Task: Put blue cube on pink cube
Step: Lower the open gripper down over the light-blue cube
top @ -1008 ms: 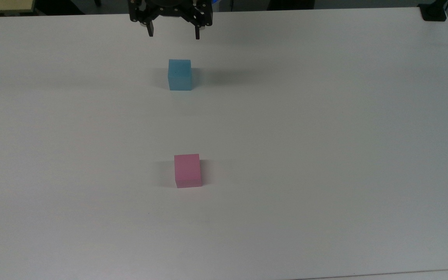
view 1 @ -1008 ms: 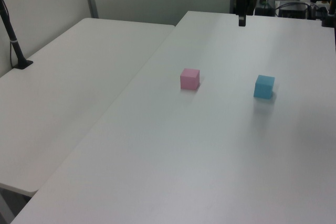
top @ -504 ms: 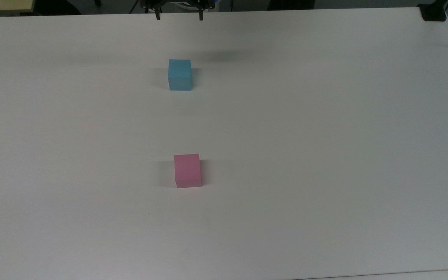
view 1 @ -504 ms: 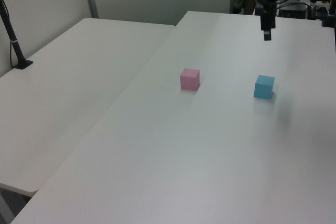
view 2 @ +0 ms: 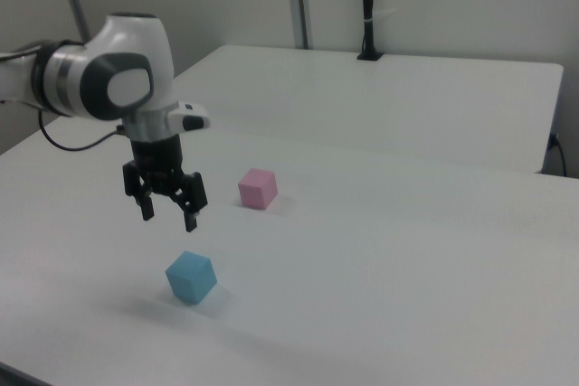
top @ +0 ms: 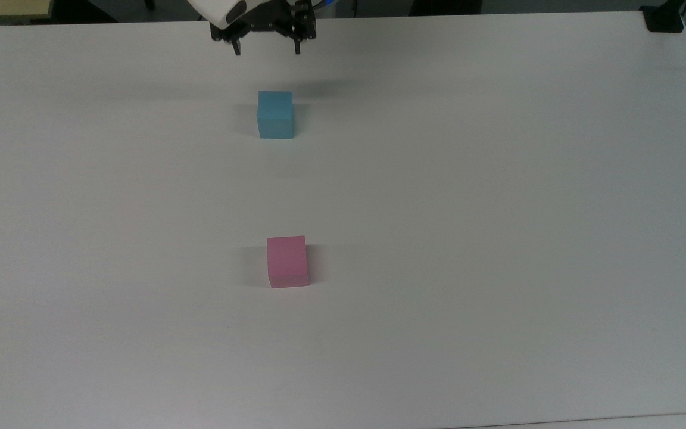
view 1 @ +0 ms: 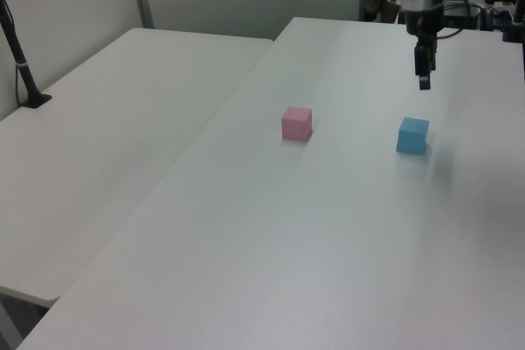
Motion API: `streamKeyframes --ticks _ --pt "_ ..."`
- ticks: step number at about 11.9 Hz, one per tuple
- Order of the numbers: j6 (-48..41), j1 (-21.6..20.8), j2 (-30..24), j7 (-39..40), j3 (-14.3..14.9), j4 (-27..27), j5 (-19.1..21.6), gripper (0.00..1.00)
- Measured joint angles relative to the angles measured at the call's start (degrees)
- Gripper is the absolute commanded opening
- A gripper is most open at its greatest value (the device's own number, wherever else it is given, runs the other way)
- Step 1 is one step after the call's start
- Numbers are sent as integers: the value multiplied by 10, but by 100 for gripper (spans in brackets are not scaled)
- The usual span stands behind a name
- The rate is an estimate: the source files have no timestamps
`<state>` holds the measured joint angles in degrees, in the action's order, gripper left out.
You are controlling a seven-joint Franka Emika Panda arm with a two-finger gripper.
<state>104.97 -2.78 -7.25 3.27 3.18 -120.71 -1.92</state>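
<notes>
Light-blue and pink are the two colours that matter on the white table (top: 498,238): the blue cube (top: 275,114) and the pink cube (top: 287,261) are both seen resting flat on it, well apart, with nothing stacked. No part of the task is judged complete; the blue cube is not yet grasped, and the pick, the carry and the placement on the pink cube are all left to be done. The gripper (view 2: 168,213) is held in the air above the blue cube and slightly to the right view's left of it, clear of its top face. The fingers (view 2: 193,220) are pointed straight down and are spread wide apart, with nothing held between them. The wrist is carried vertically, and the white arm (view 2: 109,79) is bent in from the right view's left edge. A descent onto the blue cube is judged to be the next requirement.
</notes>
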Motion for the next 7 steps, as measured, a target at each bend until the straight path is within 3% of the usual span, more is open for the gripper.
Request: streamKeyframes --ticks 4,7 --pt "85 18 4 6 0 -62 0 100" --pt "111 18 18 7 0 -76 -18 100"
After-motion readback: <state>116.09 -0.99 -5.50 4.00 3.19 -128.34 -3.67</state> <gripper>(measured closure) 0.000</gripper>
